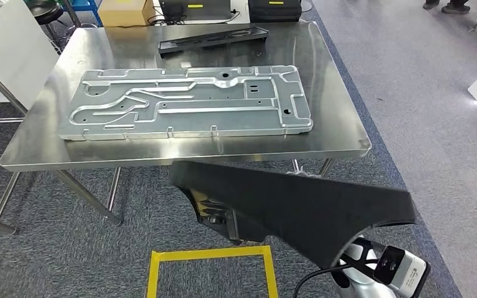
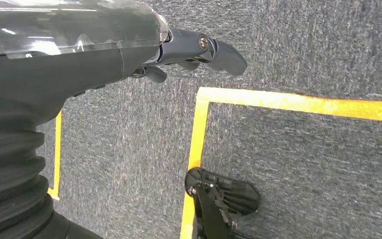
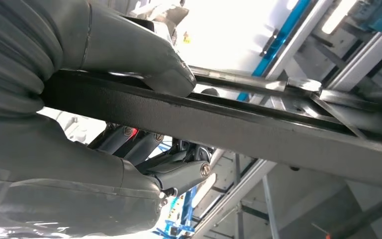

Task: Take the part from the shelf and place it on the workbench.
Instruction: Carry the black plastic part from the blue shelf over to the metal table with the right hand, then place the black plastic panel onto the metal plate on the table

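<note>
From the head view, a shiny steel worktop [image 1: 341, 133] stands ahead on thin metal legs. A big flat silver plate [image 1: 186, 102] with raised lines lies on it, near the front edge. Behind the plate, near the back edge, lies a long black strip [image 1: 214, 38]. Well behind the worktop sit a cardboard box [image 1: 126, 11] and two dark cases. Closer to the robot, below the front edge of the worktop, a wide black part [image 1: 298, 208] hangs in the air over the grey carpet. It is tilted and does not touch the worktop. The right arm comes up under the part's right end, and the part hides the hand from here. A square of yellow tape [image 1: 211, 254] is stuck on the carpet under the part.

From the left wrist view, the left hand [image 2: 199, 52] hangs over the carpet. Its fingers are stretched out and a little apart, and it holds nothing. Yellow tape lines [image 2: 298, 102] run across the carpet beside it.

From the right wrist view, the right hand [image 3: 124, 99] grips the black part [image 3: 258, 132]. The thick thumb [image 3: 144, 57] presses on one side of the part's edge, and the darker fingers [image 3: 179, 172] curl in on the other side. The part runs away from the hand as a long dark bar. Behind it stand metal frames and a blue bar [image 3: 283, 37], with bright light behind them.
</note>
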Robot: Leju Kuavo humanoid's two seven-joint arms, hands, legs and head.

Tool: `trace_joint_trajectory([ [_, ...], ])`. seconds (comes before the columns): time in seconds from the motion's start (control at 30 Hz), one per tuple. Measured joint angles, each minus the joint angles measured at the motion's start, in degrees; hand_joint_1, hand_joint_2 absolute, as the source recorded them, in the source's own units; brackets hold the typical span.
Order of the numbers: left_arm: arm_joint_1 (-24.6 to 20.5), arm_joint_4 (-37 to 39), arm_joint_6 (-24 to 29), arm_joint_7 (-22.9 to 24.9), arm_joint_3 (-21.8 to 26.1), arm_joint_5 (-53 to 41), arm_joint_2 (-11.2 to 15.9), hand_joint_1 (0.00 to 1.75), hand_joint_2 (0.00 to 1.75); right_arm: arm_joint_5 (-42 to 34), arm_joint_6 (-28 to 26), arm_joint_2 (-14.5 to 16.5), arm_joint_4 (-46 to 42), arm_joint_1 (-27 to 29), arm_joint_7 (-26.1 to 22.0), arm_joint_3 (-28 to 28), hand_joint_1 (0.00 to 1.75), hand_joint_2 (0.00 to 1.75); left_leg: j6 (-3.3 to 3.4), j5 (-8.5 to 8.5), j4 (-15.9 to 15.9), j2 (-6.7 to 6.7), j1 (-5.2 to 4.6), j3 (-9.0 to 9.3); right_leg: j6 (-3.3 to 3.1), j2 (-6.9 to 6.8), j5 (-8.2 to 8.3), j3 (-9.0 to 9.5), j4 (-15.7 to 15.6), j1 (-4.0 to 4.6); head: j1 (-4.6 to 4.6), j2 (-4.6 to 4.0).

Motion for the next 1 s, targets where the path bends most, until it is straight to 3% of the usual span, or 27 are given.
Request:
trace_joint_trajectory([
  [0.07,-0.03,-0.01,0.01,-0.11,-0.01,-0.03,0.15,0.0,1.75,-0.23,0.11,0.03,-0.13,-0.28,0.06,0.02,1.73,1.75,-0.63,-0.19,1.22,0.15,0.02,0.36,-0.66,0.11,-0.08,1.29,-0.62,-0.33,0.02,0.0],
  [0.1,-0.09,-0.01,0.01,-0.15,-0.01,-0.1,0.19,0.0,1.75,-0.41,0.14,0.04,-0.19,-0.5,0.07,0.02,1.73,1.75,-0.88,-0.78,3.02,0.21,0.07,-0.35,-0.98,0.05,-0.39,2.08,-0.85,-0.48,0.01,0.0],
  [0.13,-0.17,-0.02,0.0,-0.19,-0.02,-0.18,0.21,0.0,1.75,-0.56,0.14,0.05,-0.27,-0.65,0.09,0.02,1.73,1.75,-1.07,-1.9,5.89,0.27,0.19,-1.81,-1.18,-0.01,-0.74,2.76,-1.05,-0.58,-0.01,0.0],
  [0.2,-0.22,-0.02,-0.01,-0.21,-0.02,-0.32,0.25,0.0,1.75,-0.79,0.11,0.08,-0.36,-0.75,0.1,0.01,1.73,1.75,-1.61,-4.91,13.24,0.32,0.45,-6.45,-1.38,-0.06,-1.58,3.65,-1.11,-0.55,-0.02,0.0],
  [0.23,-0.15,-0.02,-0.01,-0.2,-0.02,-0.34,0.29,0.0,1.75,-0.81,0.09,0.09,-0.39,-0.65,0.09,0.01,1.73,1.75,-1.85,-5.78,15.84,0.33,0.57,-8.58,-1.37,-0.01,-2.03,4.1,-1.11,-0.55,-0.03,0.0],
  [0.27,-0.04,-0.02,0.01,-0.19,-0.02,-0.36,0.32,0.0,1.75,-0.82,0.07,0.09,-0.41,-0.51,0.07,-0.01,1.73,1.75,-2.0,-5.53,16.65,0.34,0.65,-9.93,-1.32,0.06,-2.52,4.66,-1.1,-0.55,-0.03,0.0],
  [0.3,0.06,-0.02,0.03,-0.18,-0.02,-0.37,0.33,0.0,1.75,-0.82,0.05,0.09,-0.45,-0.38,0.04,-0.02,1.73,1.75,-2.06,-3.93,15.28,0.35,0.71,-10.28,-1.23,0.12,-3.05,5.37,-1.1,-0.57,-0.03,0.0],
  [0.37,0.17,-0.02,0.11,-0.17,-0.02,-0.38,0.4,0.0,1.75,-0.82,0.03,0.09,-0.58,-0.21,-0.04,-0.04,1.73,1.75,-1.91,1.94,7.99,0.41,0.75,-8.86,-0.91,0.16,-4.26,6.9,-1.14,-0.61,-0.02,0.0],
  [0.43,0.17,-0.02,0.17,-0.15,-0.02,-0.39,0.47,0.0,1.75,-0.84,0.02,0.08,-0.72,-0.07,-0.19,-0.07,1.73,1.75,-1.42,5.16,2.31,0.54,0.45,-7.66,-0.39,0.19,-5.16,7.71,-1.17,-0.54,-0.01,0.0],
  [0.57,0.32,-0.02,0.21,-0.11,-0.01,-0.39,0.59,0.0,1.75,-0.87,0.01,0.07,-1.15,0.35,-0.38,-0.26,1.73,1.75,0.16,4.96,0.51,0.49,0.32,-6.56,0.91,0.18,-5.84,8.18,-0.29,-0.43,-0.01,0.0],
  [0.63,0.17,-0.02,0.21,-0.15,0.0,-0.39,0.6,0.0,1.75,-0.9,-0.01,0.07,-1.46,0.35,-0.49,-0.39,1.73,1.75,0.75,4.58,0.1,0.42,0.45,-5.39,1.43,0.13,-7.05,6.29,3.61,-0.54,-0.01,-0.01],
  [0.73,0.05,-0.02,0.21,-0.2,-0.01,-0.39,0.62,0.0,1.75,-0.91,-0.02,0.05,-1.85,0.86,-0.58,-0.62,1.73,1.75,1.19,3.45,-0.05,0.38,0.42,-4.13,1.88,0.12,-10.57,-0.89,13.81,-0.59,-0.01,-0.01],
  [0.77,0.1,-0.02,0.21,-0.21,-0.01,-0.39,0.63,0.0,1.75,-0.91,-0.01,0.04,-1.99,1.15,-0.59,-0.68,1.73,1.75,1.18,2.95,-0.04,0.35,0.4,-3.55,1.91,0.11,-10.67,-2.61,15.17,-0.59,-0.01,0.0],
  [0.8,0.16,-0.02,0.21,-0.21,0.0,-0.39,0.64,0.0,1.75,-0.91,0.0,0.04,-2.14,1.37,-0.6,-0.72,1.73,1.75,1.12,2.41,-0.05,0.31,0.37,-2.85,1.86,0.11,-9.61,-3.35,14.57,-0.58,-0.01,0.0],
  [0.83,0.2,-0.02,0.21,-0.22,0.0,-0.39,0.64,0.0,1.75,-0.9,0.01,0.04,-2.31,1.48,-0.6,-0.77,1.73,1.75,1.03,1.83,-0.05,0.27,0.36,-2.01,1.68,0.11,-7.43,-3.15,12.11,-0.56,-0.01,0.0],
  [0.9,0.18,-0.02,0.21,-0.25,0.0,-0.39,0.64,0.0,1.75,-0.83,0.01,0.04,-2.65,1.62,-0.63,-0.9,1.73,1.75,0.7,0.64,-0.1,0.2,0.28,-0.59,1.01,0.06,-1.92,-1.55,4.98,-0.34,-0.01,0.0],
  [0.93,0.1,-0.02,0.21,-0.26,-0.01,-0.39,0.63,0.0,1.75,-0.73,0.01,0.04,-2.88,1.78,-0.66,-0.98,1.73,1.75,0.44,0.15,-0.18,0.16,0.23,-0.14,0.63,0.02,-0.31,-0.95,2.4,-0.15,0.03,0.0],
  [0.97,0.05,-0.02,0.22,-0.27,-0.01,-0.4,0.64,0.0,1.75,-0.56,0.01,0.04,-3.18,2.05,-0.68,-1.05,1.73,1.75,0.13,-0.21,-0.32,0.13,0.19,0.11,0.28,0.01,0.6,-0.66,0.92,0.01,0.05,0.0],
  [1.0,0.01,-0.02,0.22,-0.28,-0.01,-0.41,0.64,0.0,1.75,-0.35,0.02,0.04,-3.55,2.35,-0.72,-1.13,1.73,1.75,-0.22,-0.33,-0.31,0.1,0.12,0.47,-0.03,0.02,0.43,-0.59,0.48,0.11,0.08,0.0],
])
